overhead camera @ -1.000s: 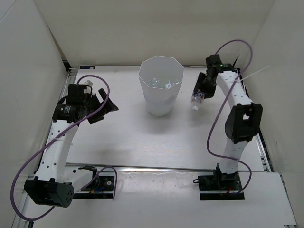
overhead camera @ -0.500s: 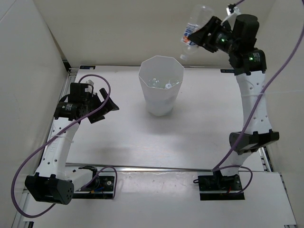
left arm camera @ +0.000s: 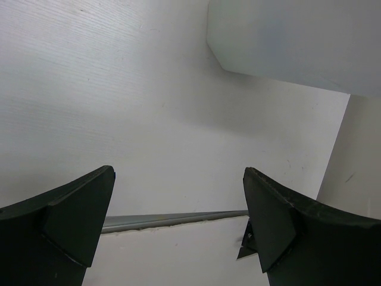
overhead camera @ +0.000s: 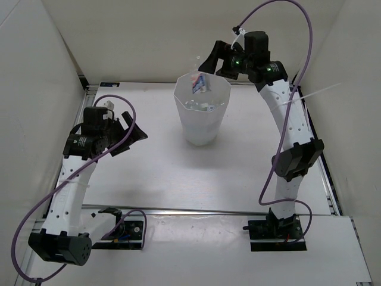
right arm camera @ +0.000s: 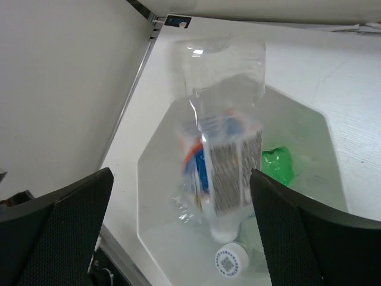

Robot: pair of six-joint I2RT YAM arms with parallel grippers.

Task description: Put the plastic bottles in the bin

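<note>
Left of the bin [overhead camera: 201, 128], the left gripper [overhead camera: 130, 133] hangs over the table [overhead camera: 178, 179], fingers wide apart and holding nothing. At the bin's mouth, the clear labelled bottle [overhead camera: 201, 83] that was clamped high in the air a moment ago is now loose. It drops cap-down onto those already inside, a green bottle [right arm camera: 277, 165] among them. Just right of the bin's rim, the right gripper [overhead camera: 215, 62] has spread its fingers. No bottle shows outside the bin, so the task looks nearly done.
</note>
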